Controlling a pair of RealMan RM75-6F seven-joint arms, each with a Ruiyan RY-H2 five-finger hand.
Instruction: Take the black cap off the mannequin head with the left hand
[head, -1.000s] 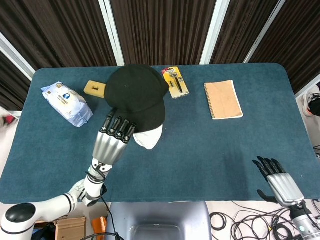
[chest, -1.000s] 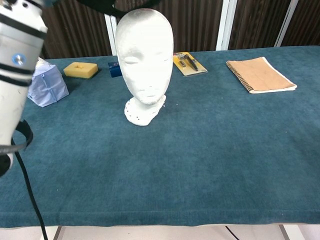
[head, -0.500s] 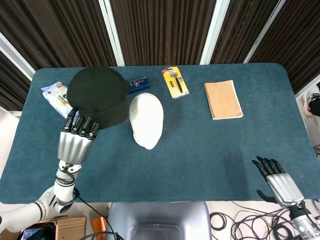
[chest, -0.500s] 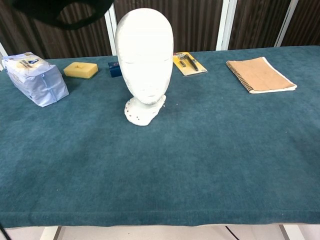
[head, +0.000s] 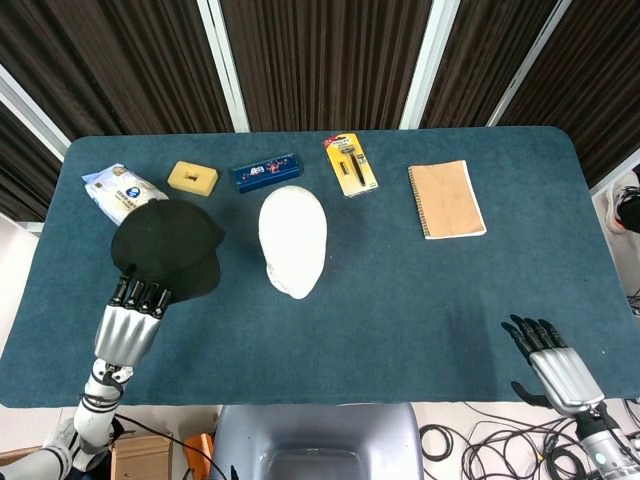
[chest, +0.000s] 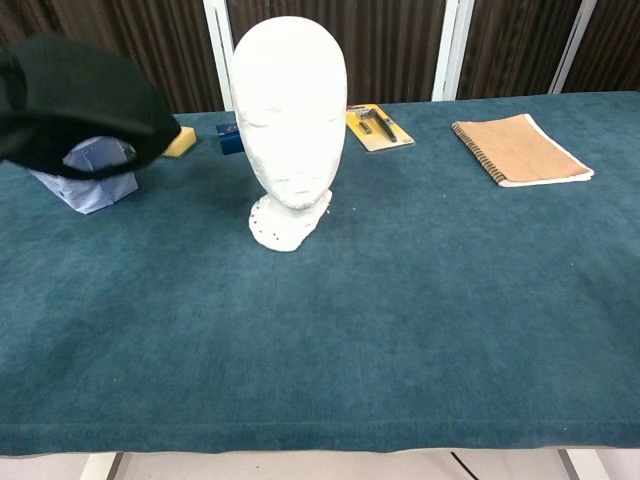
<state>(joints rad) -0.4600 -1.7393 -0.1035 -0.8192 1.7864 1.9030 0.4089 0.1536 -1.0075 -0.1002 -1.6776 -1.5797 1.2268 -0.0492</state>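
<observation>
The black cap (head: 166, 248) is off the head and held by my left hand (head: 128, 322) by its brim, left of the white mannequin head (head: 292, 240). In the chest view the black cap (chest: 75, 115) hangs in the air at the far left, above the table and apart from the bare mannequin head (chest: 289, 120), which stands upright. My left hand is not visible in the chest view. My right hand (head: 553, 364) rests at the front right edge of the table, fingers spread, holding nothing.
Along the back of the blue table (head: 420, 300) lie a blue-white packet (head: 115, 190), a yellow sponge (head: 192, 177), a blue box (head: 267, 172), a carded tool pack (head: 349, 164) and a tan spiral notebook (head: 446, 199).
My left hand has carried the cap off the mannequin head, then leftward and down toward the front left of the table. The head now stands bare. The right hand stayed put.
</observation>
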